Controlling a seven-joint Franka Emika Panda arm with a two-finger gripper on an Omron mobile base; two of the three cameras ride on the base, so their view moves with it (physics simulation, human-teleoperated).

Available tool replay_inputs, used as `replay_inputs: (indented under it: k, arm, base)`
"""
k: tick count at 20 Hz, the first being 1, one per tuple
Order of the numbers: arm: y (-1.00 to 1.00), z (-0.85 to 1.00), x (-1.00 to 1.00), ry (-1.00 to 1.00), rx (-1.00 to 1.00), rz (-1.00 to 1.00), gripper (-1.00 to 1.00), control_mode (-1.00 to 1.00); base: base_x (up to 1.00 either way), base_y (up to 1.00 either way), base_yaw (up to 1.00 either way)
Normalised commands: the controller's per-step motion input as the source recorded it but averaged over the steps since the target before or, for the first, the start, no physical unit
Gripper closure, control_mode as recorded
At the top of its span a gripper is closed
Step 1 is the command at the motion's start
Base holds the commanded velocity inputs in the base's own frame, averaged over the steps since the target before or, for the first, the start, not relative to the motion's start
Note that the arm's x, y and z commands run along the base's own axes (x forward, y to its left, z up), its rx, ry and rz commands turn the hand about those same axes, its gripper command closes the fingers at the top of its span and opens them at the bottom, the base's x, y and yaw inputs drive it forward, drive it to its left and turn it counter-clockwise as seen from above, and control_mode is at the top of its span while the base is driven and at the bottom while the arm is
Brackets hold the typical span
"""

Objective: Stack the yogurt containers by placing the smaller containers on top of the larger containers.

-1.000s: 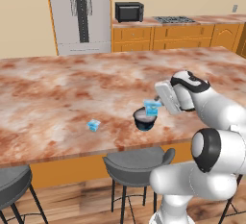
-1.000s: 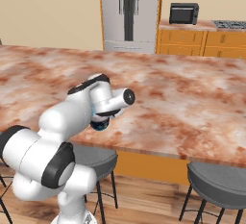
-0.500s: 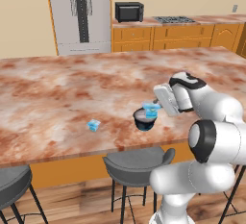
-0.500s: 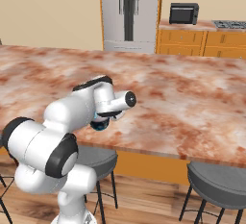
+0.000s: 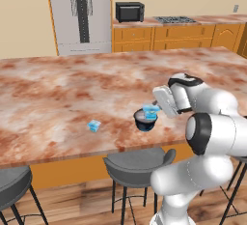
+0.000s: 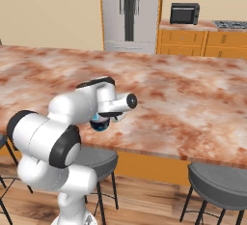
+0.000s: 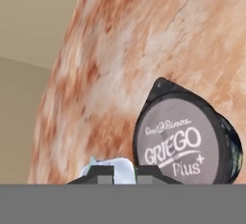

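A dark round cup with a grey "Griego" lid [image 7: 185,141] stands near the island counter's front edge [image 5: 144,121] and peeks out under my arm [image 6: 100,124]. My gripper [image 5: 154,109] [image 7: 124,171] is shut on a small light-blue cup [image 5: 151,111] [image 7: 109,164]. This cup hangs right at the dark cup's top, on its right side in the left base view. Whether they touch I cannot tell. Another small light-blue cup [image 5: 94,125] sits on the counter to the left, well apart from the gripper.
The marble counter [image 5: 58,98] stretches wide to the left and back. Grey stools [image 5: 137,163] [image 6: 219,180] stand below its front edge. A steel fridge [image 5: 79,14] and a microwave [image 5: 129,11] stand against the far wall.
The hand has sunk a little with the light-blue cup toward the dark cup's top. The other blue cup and the dark cup have stayed put.
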Motion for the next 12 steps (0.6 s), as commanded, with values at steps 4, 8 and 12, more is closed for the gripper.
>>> replay_inputs:
  k: [4,8,12]
  arm:
    - [0.00,-0.13,0.11,0.00,0.00,0.00,1.00,-1.00]
    - [0.00,-0.11,0.11,0.00,0.00,0.00,1.00,-1.00]
    - [0.00,-0.10,0.13,0.00,0.00,0.00,1.00,-1.00]
  base:
    - [0.00,0.00,0.00]
    - [0.00,0.00,0.00]
    - [0.00,0.00,0.00]
